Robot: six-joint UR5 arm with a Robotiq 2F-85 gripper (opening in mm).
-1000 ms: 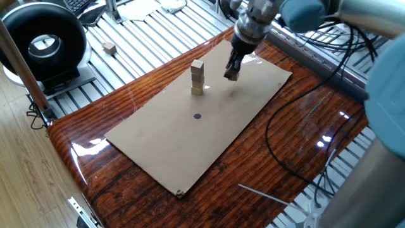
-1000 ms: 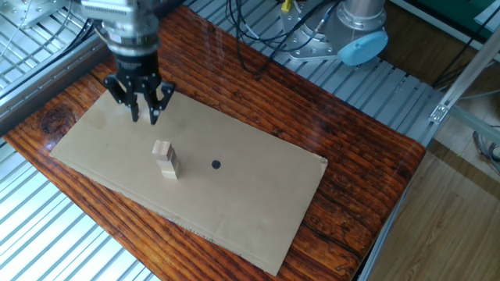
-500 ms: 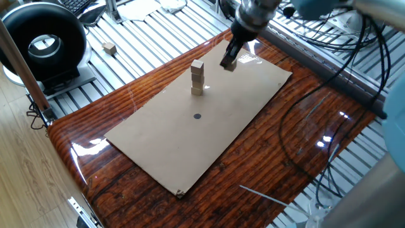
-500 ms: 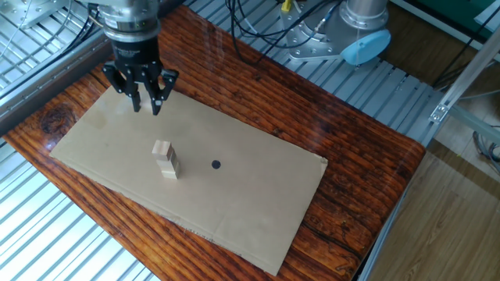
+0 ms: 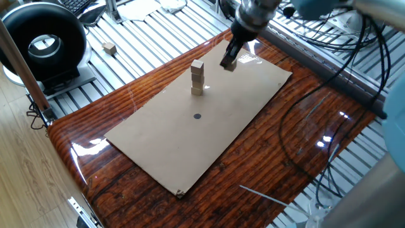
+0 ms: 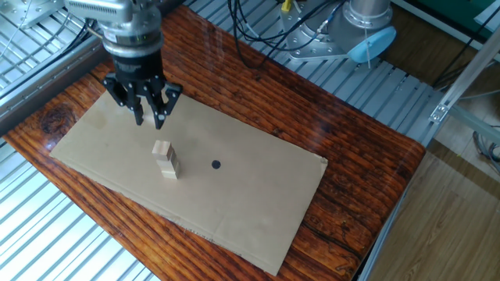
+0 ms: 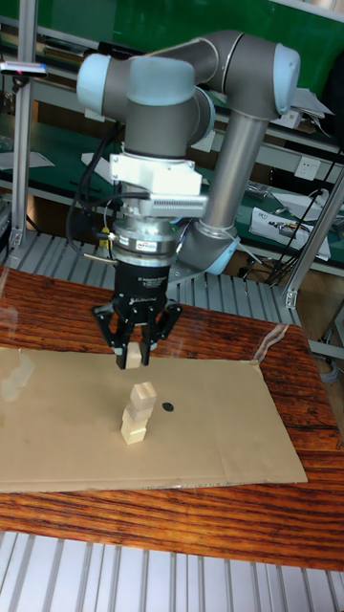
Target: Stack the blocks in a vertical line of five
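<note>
Pale tan wood is what I'm watching: a stack of blocks (image 7: 135, 413) three high is standing on the cardboard sheet (image 5: 158, 152), and its cubes are sitting slightly twisted against each other. The gripper (image 7: 132, 360) is hanging just above and behind it, and in the tall fixed view I'm seeing its fingers pinching a fourth block (image 7: 134, 356); in one of the other two views that block is too hidden to confirm.

My worry is that crooked pile. If I'm coming down off-centre, or pressing too hard, the top cube is likely sliding or the whole column toppling. The fingers are wider than the cubes, so on release they could be brushing the stack.

Around it, the dark round spot (image 6: 216, 165) is lying near the stack, flat and harmless. One more block (image 5: 110, 48) is sitting well apart, off the table on the metal slats beside the black round device (image 5: 42, 44). Nothing is standing between gripper and stack.
</note>
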